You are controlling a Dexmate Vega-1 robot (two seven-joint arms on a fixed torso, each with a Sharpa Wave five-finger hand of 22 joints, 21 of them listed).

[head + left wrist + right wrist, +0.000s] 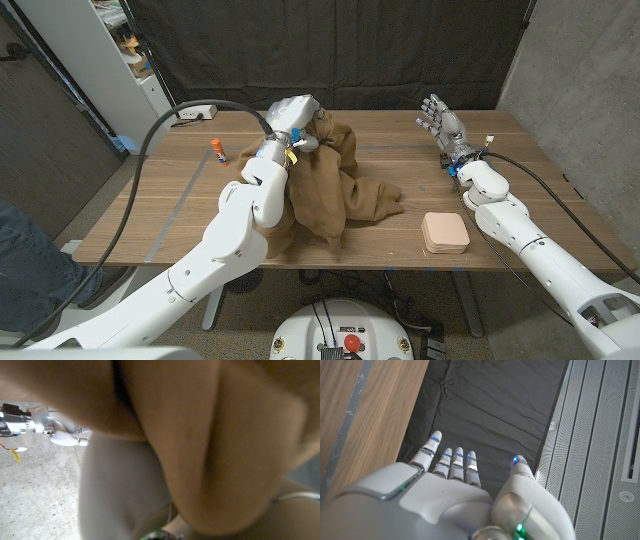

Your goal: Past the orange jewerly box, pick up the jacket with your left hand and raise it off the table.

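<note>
A brown jacket (335, 190) is bunched in the middle of the table (500, 150). My left hand (292, 116) grips its upper folds and holds them up, while the lower part still lies spread on the wood. In the left wrist view the brown fabric (225, 435) sits right against the camera. A pale orange jewelry box (445, 232) lies near the front edge, right of the jacket. My right hand (437, 118) hovers at the far right of the table with its fingers spread and nothing in it; the right wrist view shows that hand (465, 495) the same way.
An orange glue stick (218, 151) lies left of the jacket. A white power strip (195, 115) sits at the far left corner. A strip of grey tape (175, 210) runs across the left side. A person's leg (30, 262) is at the picture's left edge.
</note>
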